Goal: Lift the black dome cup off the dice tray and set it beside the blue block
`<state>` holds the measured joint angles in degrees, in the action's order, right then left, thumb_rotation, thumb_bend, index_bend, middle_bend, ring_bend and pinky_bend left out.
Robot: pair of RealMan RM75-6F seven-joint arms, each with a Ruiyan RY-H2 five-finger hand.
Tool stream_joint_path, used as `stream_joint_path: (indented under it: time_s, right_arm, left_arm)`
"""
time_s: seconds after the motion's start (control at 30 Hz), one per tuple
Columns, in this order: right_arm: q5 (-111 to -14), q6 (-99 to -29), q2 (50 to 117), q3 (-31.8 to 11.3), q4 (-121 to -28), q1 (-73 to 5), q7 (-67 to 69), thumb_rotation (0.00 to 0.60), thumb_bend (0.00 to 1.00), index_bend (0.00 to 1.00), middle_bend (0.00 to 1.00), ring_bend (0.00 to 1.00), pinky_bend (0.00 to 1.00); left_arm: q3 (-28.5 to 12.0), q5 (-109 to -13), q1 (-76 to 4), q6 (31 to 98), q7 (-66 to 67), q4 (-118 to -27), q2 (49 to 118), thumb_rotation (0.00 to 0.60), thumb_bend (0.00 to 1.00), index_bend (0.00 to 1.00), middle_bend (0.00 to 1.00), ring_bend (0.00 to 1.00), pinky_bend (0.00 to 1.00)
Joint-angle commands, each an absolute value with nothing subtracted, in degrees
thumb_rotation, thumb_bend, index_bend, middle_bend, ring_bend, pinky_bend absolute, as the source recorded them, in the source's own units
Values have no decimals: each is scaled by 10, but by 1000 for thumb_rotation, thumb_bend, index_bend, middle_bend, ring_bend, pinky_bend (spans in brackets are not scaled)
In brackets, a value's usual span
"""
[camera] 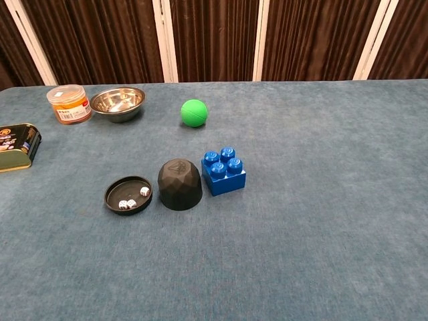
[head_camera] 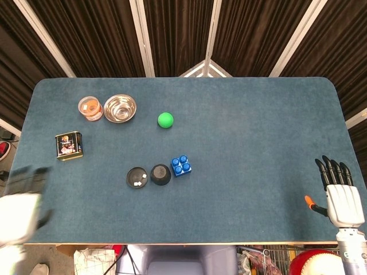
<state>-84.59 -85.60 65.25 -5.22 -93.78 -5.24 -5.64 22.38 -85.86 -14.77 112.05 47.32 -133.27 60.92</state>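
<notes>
Dome cup (camera: 179, 185) stands just beside blue block (camera: 224, 172), off dice tray (camera: 128, 194): placement looks done. Left hand (head_camera: 20, 209) blurred, grip unreadable; right hand (head_camera: 343, 197) empty, fingers extended.

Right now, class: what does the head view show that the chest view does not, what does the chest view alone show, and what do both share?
Head view only: both hands, the blurred left hand at the table's near-left edge and the open right hand at its near-right, plus the whole table. Chest view only: the dice as distinct cubes in the tray. Both: cup standing between tray and blue block, green ball, bowl, jar, tin.
</notes>
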Motion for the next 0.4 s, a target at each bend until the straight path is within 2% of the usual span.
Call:
stream_joint_path:
  time_s: [0.03,0.4]
  right_arm:
    - [-846,-858,652,-53,-939,-52,-54,600,235,0,2,8,0]
    - [-849,-865,646,-56,-945,-49,-41,600,235,0,2,8,0]
  left_arm:
    - [214,-843,-67,1175,322,-1270,581,600,310,96,110,0,0]
    - [169,-860,-27,1156,256,-1230,549,600,310,97,106,0,0]
